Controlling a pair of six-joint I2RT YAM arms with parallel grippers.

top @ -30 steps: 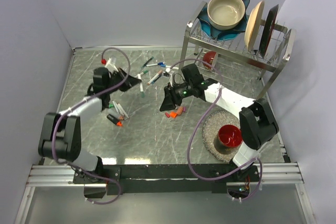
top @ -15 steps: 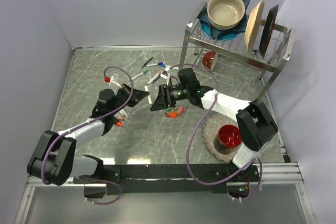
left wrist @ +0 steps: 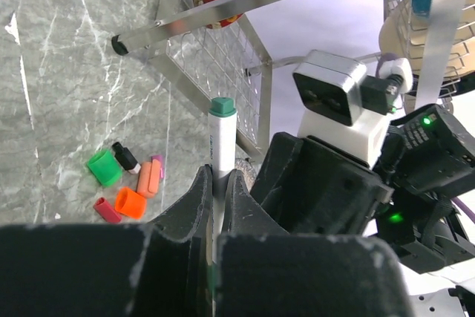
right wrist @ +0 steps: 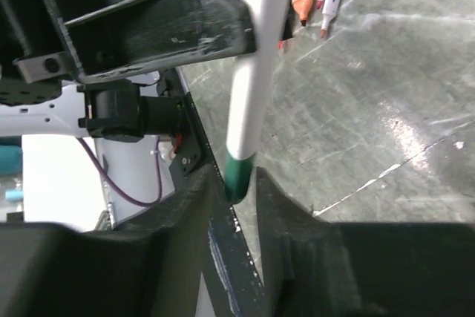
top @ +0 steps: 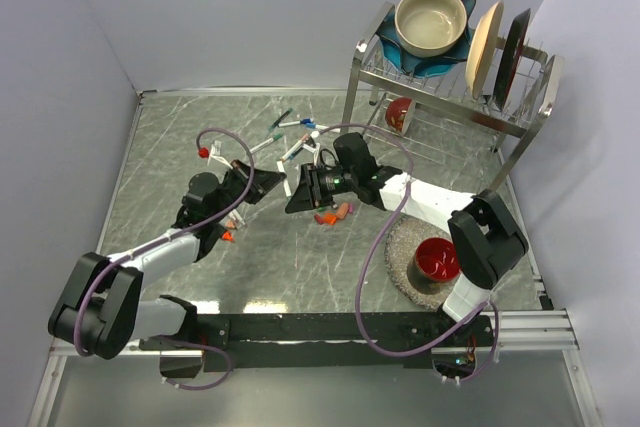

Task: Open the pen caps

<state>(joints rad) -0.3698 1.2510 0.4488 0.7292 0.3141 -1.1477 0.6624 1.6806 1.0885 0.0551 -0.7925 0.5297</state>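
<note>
My left gripper [top: 281, 181] [left wrist: 217, 172] is shut on the barrel of a white marker [left wrist: 220, 150] and holds it out towards the right arm. Its green pen cap [left wrist: 222, 107] [right wrist: 239, 172] sits on the far end. My right gripper [top: 295, 197] [right wrist: 236, 177] faces it, and the cap's tip lies between the right fingertips. The jaws stand close on either side of the cap, with a thin gap showing at one finger. Several loose pen caps [top: 331, 215] lie on the table under the right gripper, among them a green one [left wrist: 104, 166] and an orange one [left wrist: 130, 202].
More markers lie at the back centre [top: 291, 135] and beside the left arm [top: 226, 223]. A dish rack [top: 450, 97] with a bowl [top: 432, 19] and plates stands back right. A red cup [top: 437, 259] sits on a round mat [top: 402, 247] near the right base.
The left arm moved a little with the marker towards the centre. The right gripper moved left to meet it, and its jaws narrowed around the green cap.
</note>
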